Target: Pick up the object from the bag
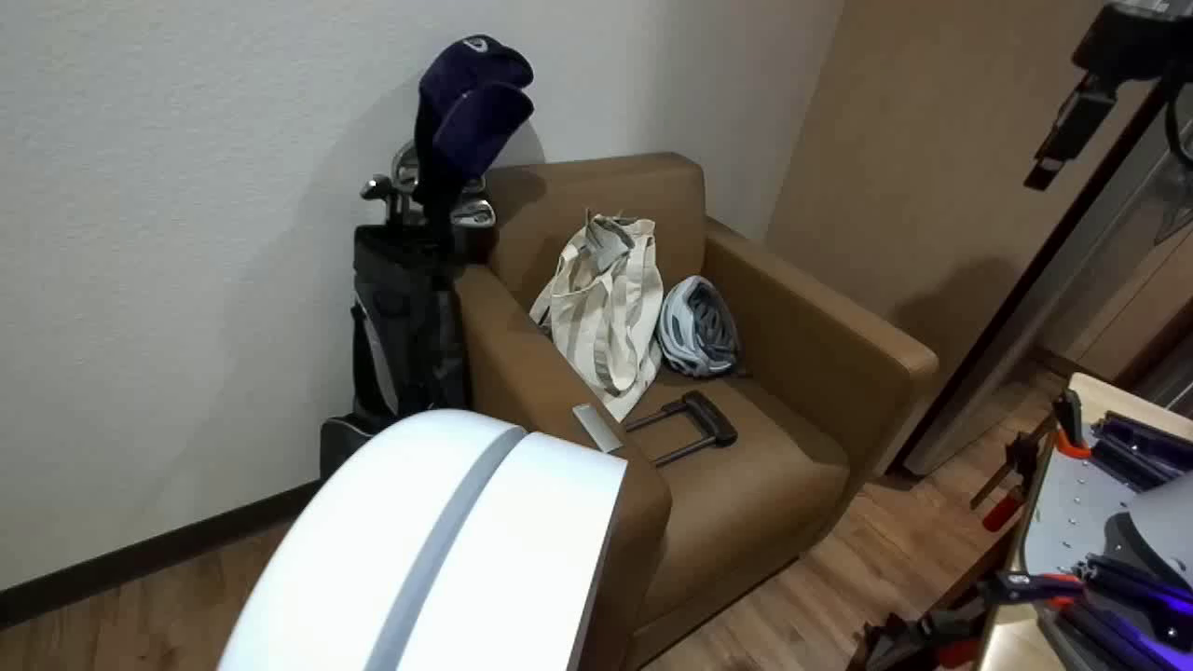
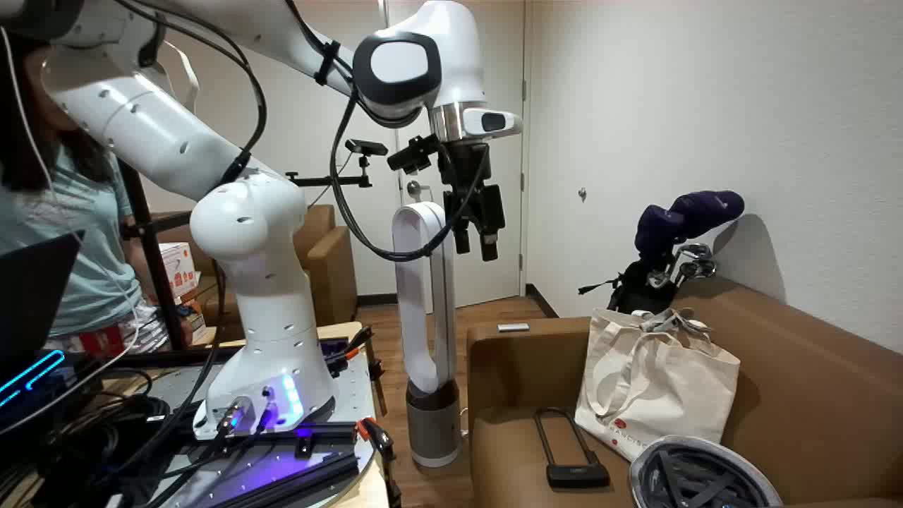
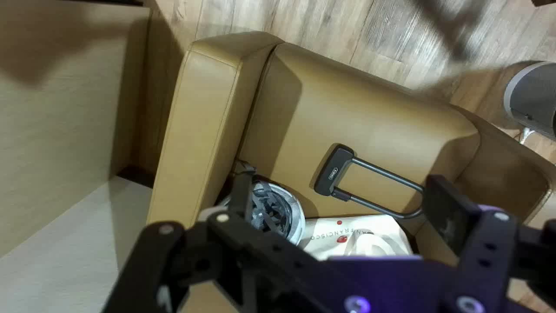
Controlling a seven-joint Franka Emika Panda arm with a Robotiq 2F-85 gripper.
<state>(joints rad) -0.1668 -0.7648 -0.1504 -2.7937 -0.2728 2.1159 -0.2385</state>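
A cream canvas tote bag point(image 1: 606, 321) leans on the brown armchair's backrest; it also shows in an exterior view point(image 2: 656, 388) and in the wrist view point(image 3: 360, 234), partly behind the gripper. A grey cloth-like thing point(image 2: 674, 321) shows at its mouth, also in an exterior view point(image 1: 608, 244); what it is cannot be told. The bag's inside is hidden. My gripper point(image 2: 475, 250) points down, high above and apart from the bag. In the wrist view its fingers point(image 3: 341, 187) are wide apart with nothing between them. Both fingertips show clearly in an exterior view.
A black U-lock point(image 2: 575, 458) and a bike helmet point(image 1: 699, 326) lie on the armchair point(image 1: 792, 326) seat. A small silver object point(image 2: 513, 327) lies on an armrest. A golf bag point(image 1: 410, 321) stands beside the chair. A tall white fan point(image 2: 423, 296) stands near the arm.
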